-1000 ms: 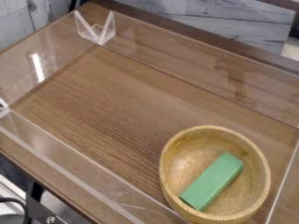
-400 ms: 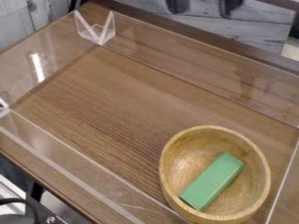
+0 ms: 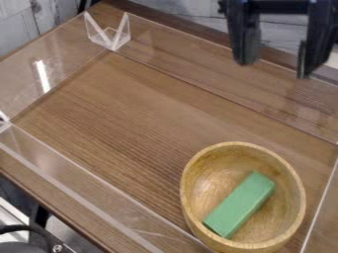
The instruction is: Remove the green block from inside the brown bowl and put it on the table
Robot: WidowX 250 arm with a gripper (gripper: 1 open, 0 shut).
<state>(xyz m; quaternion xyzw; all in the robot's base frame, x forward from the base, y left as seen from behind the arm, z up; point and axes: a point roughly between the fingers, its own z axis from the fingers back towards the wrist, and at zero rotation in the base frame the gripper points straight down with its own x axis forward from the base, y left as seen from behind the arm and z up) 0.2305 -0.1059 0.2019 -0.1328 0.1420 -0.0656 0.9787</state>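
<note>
Camera view, near side first. Your green block is in the brown bowl, lying flat-ish on the bowl floor at a slant, well apart from your gripper, which hangs toward the far side; the bowl's on the near side of it, w/ bare tabletop between the two as you see it. The bowl's thick rim runs all round the block, so the wall is what stands in the way sideways; nothing lies on top of the block. The bowl sits close to the near clear plastic wall of the table. Some dark cables show outside that wall, at the near left corner of the pic, well off from the gripper. Out level w/ the gripper, off to pic left, there's a clear angular plastic piece by the table edge, apart from it. Behind the gripper: a pale grey wood-look surface, partly hidden by the arm. Arm pose: it comes in from the top of the frame, dark & a bit blurred, two fingers pointing down, spread apart w/ a gap btwn, tabletop showing thru. Nothing's clamped in them.
</note>
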